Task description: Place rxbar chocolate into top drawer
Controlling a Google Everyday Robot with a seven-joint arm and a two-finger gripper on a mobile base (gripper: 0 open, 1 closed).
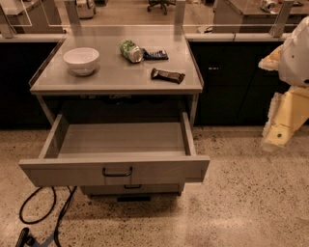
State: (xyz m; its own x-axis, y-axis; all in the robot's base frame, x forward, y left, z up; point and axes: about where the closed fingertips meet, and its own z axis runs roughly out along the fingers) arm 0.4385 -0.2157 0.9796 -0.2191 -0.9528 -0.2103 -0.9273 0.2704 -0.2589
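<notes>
The rxbar chocolate (167,75) lies flat on the tabletop (111,77), front right, above the open top drawer (159,170). Judged light, thin and slippery: grasp across its narrow width at mid-length. The gripper (276,136) hangs far right, well apart; it is fully open.

rxbar chocolate (167,75): wrapper print unreadable.
green can (130,50): label unreadable.
gripper (276,137): far right, above the floor (241,202), no readable marking.

Office or lab: glass partitions (120,13), swivel chair (161,5), terrazzo floor (251,202); tool (279,134) at right edge.
</notes>
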